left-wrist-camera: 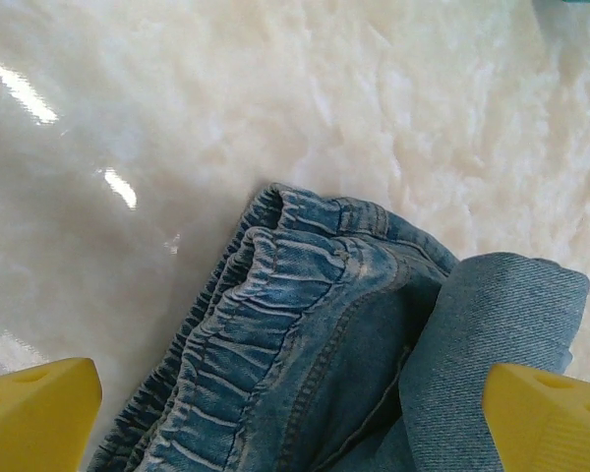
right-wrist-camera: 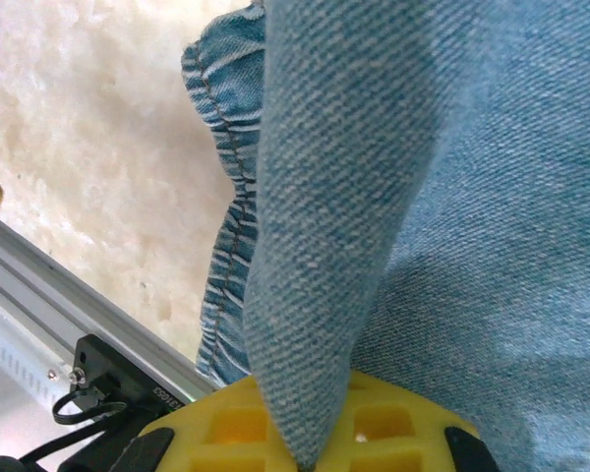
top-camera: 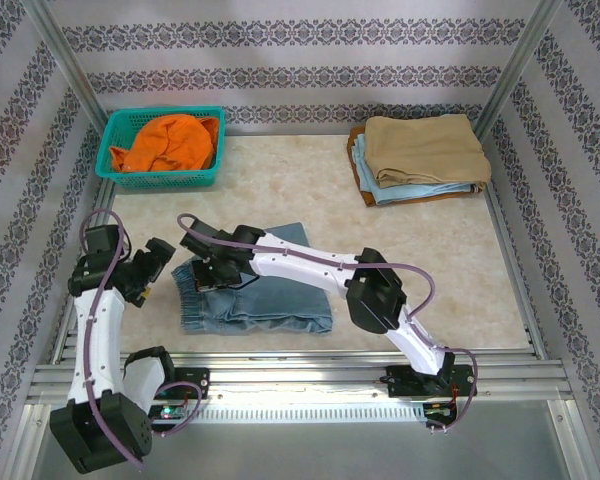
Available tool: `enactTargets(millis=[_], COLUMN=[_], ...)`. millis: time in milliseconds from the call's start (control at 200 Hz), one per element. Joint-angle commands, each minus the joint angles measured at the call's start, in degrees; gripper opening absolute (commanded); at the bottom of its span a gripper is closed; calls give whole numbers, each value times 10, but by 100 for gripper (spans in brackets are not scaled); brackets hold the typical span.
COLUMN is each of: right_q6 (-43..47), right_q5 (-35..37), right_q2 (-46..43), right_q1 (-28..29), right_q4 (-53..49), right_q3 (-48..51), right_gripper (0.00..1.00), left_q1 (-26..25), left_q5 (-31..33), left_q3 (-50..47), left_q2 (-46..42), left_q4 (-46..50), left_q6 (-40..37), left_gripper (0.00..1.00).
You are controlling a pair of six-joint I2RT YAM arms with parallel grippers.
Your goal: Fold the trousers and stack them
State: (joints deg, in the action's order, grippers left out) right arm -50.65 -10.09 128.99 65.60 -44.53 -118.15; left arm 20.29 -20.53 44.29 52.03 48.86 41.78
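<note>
The trousers [top-camera: 270, 300] lie folded into a short bundle on the table, left of centre. Their elastic waistband [left-wrist-camera: 246, 324] faces left. My right gripper [top-camera: 208, 272] reaches across to the bundle's left end. In the right wrist view its yellow fingers [right-wrist-camera: 226, 433] are shut on a raised fold of the denim [right-wrist-camera: 324, 246]. My left gripper [top-camera: 158, 262] hovers just left of the waistband. It is open, its yellow fingertips [left-wrist-camera: 39, 408] wide apart over the cloth with nothing between them.
A teal basket [top-camera: 160, 178] holding an orange garment [top-camera: 170, 140] stands at the back left. A stack of folded tan and light-blue clothes [top-camera: 420, 155] sits at the back right. A metal rail [top-camera: 300, 375] runs along the near table edge.
</note>
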Motion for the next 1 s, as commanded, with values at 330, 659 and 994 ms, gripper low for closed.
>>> enactTargets(millis=[330, 659, 994], right_q6=[2, 22, 48], right_q5=[-136, -102, -104], right_q2=[-79, -342, -427], right_q1=[4, -169, -273], right_q4=[112, 175, 194], right_q3=[87, 416, 556], right_gripper=[48, 52, 52], left_q1=[53, -140, -242], left_q5=[-33, 51, 48], left_q3=[43, 3, -46], left_q2=[8, 31, 98], left_q4=[9, 1, -82], left_q6=[-59, -69, -49], left_gripper=[100, 99, 39])
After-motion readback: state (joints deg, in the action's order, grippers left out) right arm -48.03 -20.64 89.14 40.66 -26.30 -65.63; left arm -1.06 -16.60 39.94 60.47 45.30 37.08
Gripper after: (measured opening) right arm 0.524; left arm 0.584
